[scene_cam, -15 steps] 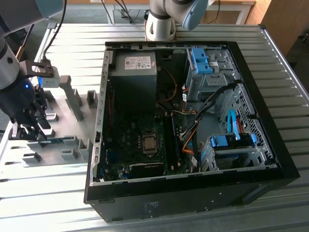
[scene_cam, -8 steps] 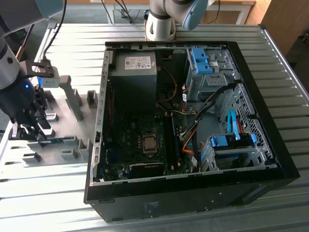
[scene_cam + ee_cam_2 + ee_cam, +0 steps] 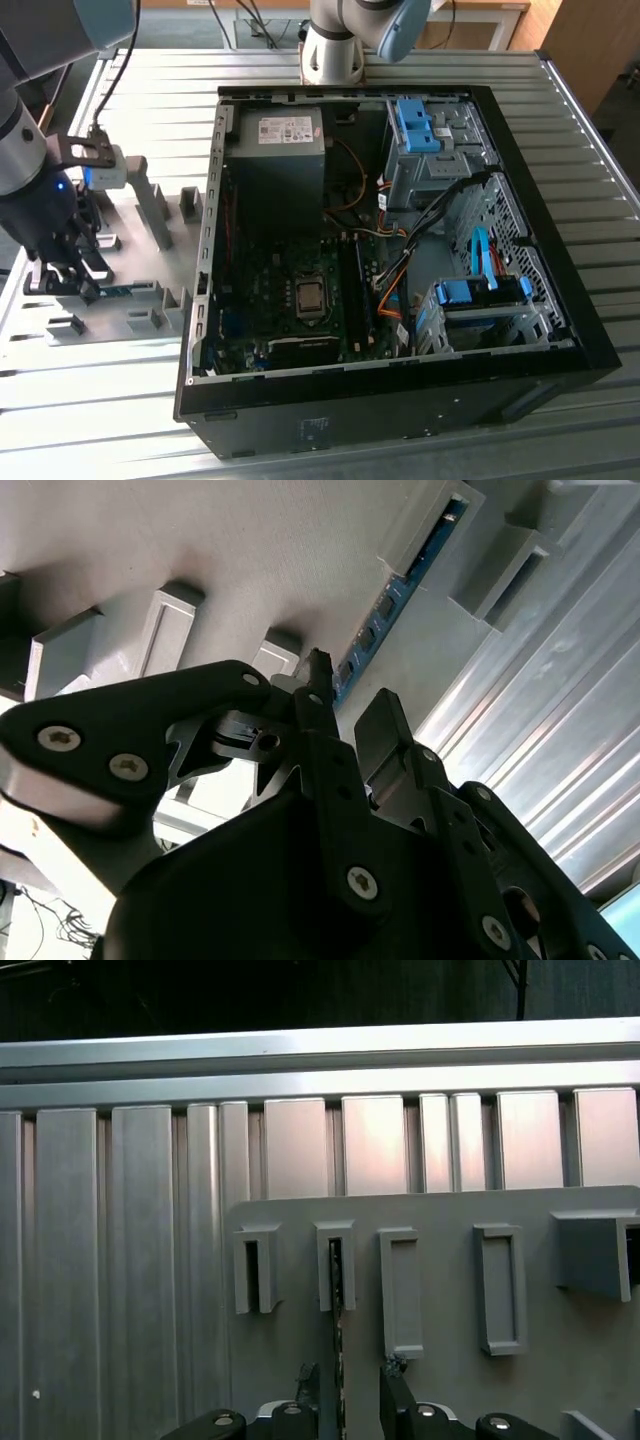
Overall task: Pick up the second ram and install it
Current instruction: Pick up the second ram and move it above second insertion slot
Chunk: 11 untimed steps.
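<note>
Now, gripper (image 3: 72, 283) at nine o'clock of the computer case (image 3: 400, 402), jaws released astride the racked second ram (image 3: 337, 1295).

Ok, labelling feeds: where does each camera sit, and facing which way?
Exterior view: off the arm, looking down on computer case and fixture plate; gripper at the exterior view's left.
Second wrist view: at the wrist, looking along the gripper at the second ram.
First wrist view: at the wrist, facing the plate; fingertips show.
Both wrist views: the ram between open fingers.
</note>
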### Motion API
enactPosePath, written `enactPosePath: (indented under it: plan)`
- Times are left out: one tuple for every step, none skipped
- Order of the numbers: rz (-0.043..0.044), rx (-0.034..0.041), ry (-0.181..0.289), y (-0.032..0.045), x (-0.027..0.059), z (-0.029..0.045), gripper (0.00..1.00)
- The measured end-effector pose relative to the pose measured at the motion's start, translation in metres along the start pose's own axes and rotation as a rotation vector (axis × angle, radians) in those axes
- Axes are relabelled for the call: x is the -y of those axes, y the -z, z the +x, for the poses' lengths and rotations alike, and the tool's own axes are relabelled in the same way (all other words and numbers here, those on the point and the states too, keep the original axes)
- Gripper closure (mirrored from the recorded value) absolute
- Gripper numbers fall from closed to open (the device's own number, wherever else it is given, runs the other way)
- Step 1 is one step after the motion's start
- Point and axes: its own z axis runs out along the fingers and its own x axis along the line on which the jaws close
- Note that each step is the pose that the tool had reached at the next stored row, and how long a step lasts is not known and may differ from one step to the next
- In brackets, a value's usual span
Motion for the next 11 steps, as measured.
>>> enactPosePath:
  plan:
    - [0.0, 0.0, 0.0, -0.0019, 0.0001, 0.0001, 0.63]
    - [-0.0001, 0.0, 0.0, -0.0036, 0.0001, 0.0003, 0.63]
    - [0.0, 0.0, 0.0, -0.0054, 0.0001, 0.0004, 0.63]
    - [0.0, 0.0, 0.0, -0.0068, 0.0001, 0.0004, 0.63]
    - [0.0001, 0.0001, 0.0, -0.0078, 0.0001, 0.0004, 0.63]
    - [0.0001, 0.0002, 0.0, -0.0087, 0.0001, 0.0004, 0.63]
    - [0.0001, 0.0, 0.0, -0.0093, 0.0001, 0.0005, 0.63]
    - [0.0002, -0.0001, 0.0, -0.0099, 0.0001, 0.0005, 0.63]
    - [0.0003, -0.0002, 0.0, -0.0103, 0.0001, 0.0005, 0.63]
    - [0.0007, -0.0004, 0.0, -0.0106, 0.0002, 0.0005, 0.64]
    - [0.0009, -0.0006, 0.0, -0.0109, 0.0002, 0.0005, 0.64]
